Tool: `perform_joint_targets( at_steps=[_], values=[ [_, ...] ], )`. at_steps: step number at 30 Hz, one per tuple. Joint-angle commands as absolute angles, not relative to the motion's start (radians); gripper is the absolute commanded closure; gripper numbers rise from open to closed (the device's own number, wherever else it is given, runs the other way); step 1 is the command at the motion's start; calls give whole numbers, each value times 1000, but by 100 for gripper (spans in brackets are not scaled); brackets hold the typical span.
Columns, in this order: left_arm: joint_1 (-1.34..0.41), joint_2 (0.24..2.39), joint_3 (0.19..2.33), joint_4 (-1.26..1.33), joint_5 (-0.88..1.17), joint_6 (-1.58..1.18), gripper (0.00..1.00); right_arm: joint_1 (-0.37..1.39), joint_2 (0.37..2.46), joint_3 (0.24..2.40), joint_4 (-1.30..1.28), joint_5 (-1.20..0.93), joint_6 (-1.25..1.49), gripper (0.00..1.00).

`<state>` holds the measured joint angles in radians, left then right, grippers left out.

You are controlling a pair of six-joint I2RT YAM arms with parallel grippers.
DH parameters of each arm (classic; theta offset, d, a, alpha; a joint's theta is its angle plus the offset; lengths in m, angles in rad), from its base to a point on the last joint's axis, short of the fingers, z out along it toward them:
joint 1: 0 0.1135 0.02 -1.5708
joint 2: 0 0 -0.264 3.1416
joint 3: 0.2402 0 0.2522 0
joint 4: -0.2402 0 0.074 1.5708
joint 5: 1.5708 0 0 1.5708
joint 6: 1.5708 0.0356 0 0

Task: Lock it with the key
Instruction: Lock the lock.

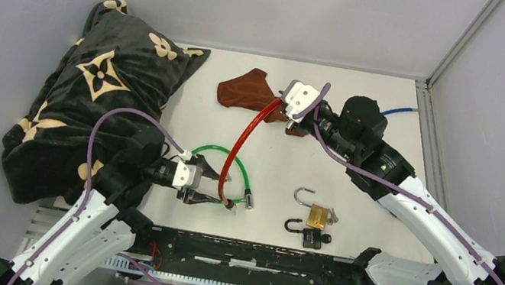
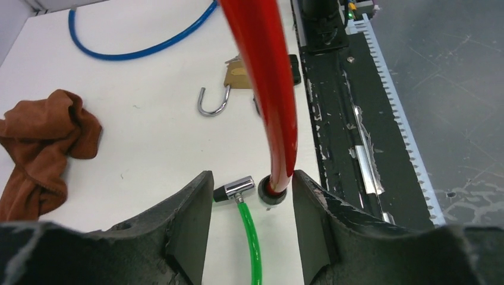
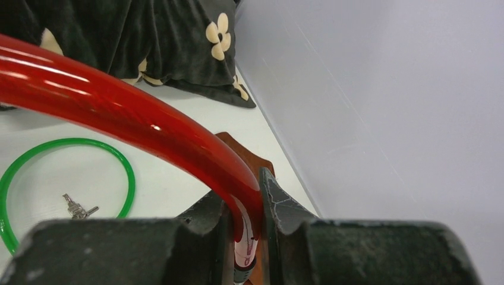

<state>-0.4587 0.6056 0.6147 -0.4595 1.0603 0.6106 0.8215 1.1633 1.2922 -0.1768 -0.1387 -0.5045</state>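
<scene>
Table (image 1: 360, 129): white, and everything but the red cable lock sits on it.
Blanket (image 1: 97, 101): big, dark, with flower shapes, heaped at the far left.
Red cable lock (image 1: 241, 144): this looks like the thing to lock. It is long and bent like a bow. It runs from the far side down toward the near side. One end is up high and the other end is low.
Green cable lock (image 1: 209, 149): a loop lying flat, just beside the red one's low end.
Brown cloth (image 1: 247, 89): crumpled at the far side.
Right gripper (image 1: 294, 107): jaws squeezed tight on the high end of the red cable lock.
Left gripper (image 1: 215, 187): jaws apart. The red low end stands between them, closer to one finger, not squeezed yet. This arm is the nearer one for grabbing it.
Gold padlock (image 1: 315, 215) and black padlock (image 1: 311, 237): near the front edge, well apart from both grippers.
Keys (image 3: 74, 206): tiny, lying inside the green loop. No gripper holds them.
</scene>
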Motion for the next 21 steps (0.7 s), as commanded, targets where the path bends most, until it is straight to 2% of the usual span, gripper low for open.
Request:
perform_joint_targets(
  at_steps=[1,14,21],
  values=[
    [-491,637,634,-515,1120,822,39,818,1178,1378,-119,-200,-486,100],
    [-643,703,620,-474,1096,905,35,817,1212,1428,-140,-226,-486,100],
    [-679,715,638,-681,1068,1150,34,818,1227,1463,-182,-195,-532,100]
  ],
)
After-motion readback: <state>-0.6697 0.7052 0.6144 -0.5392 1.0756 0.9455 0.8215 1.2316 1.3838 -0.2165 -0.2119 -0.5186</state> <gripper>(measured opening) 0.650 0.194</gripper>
